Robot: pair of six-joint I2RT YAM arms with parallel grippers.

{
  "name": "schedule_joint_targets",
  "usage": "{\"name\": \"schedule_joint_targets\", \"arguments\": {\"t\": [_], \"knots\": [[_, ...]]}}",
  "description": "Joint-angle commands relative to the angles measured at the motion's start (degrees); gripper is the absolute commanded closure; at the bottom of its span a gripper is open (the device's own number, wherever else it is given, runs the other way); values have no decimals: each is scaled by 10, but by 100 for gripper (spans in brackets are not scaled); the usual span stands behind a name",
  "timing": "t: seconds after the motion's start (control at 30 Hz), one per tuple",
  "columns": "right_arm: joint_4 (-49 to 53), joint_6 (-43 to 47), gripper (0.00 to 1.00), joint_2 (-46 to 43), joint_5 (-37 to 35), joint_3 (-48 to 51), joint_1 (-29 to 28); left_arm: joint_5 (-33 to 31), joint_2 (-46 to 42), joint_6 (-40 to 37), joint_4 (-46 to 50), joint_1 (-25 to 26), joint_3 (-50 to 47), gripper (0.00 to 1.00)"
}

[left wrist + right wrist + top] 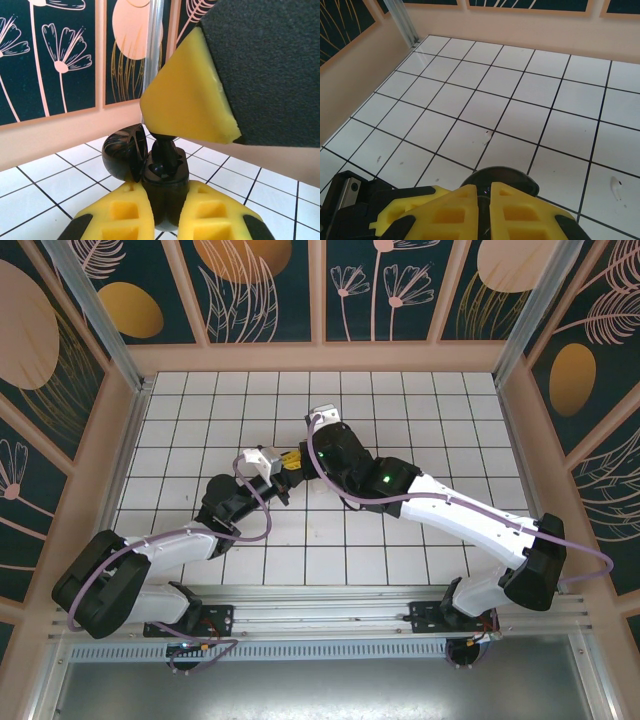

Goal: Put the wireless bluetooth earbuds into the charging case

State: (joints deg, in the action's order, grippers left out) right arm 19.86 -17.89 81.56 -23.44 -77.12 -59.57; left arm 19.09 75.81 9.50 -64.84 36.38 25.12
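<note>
Charging case sits at lower centre of the left wrist view, white-tiled bench behind it, lid flipped open to the left, squeezed between the left gripper's yellow fingers. One black earbud stands in its well (upper end pinched by the right gripper, fingers nearly pressed together).

The left gripper is clamping the black case, its lid hanging open; a yellow finger is touching the black earbud standing inside.
</note>
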Motion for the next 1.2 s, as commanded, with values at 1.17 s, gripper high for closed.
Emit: {"name": "schedule_joint_targets", "arguments": {"t": [1.17], "knots": [[44,-34,90,41,7,-61,8,-106,1,-94,-92,-2,13,100]]}}
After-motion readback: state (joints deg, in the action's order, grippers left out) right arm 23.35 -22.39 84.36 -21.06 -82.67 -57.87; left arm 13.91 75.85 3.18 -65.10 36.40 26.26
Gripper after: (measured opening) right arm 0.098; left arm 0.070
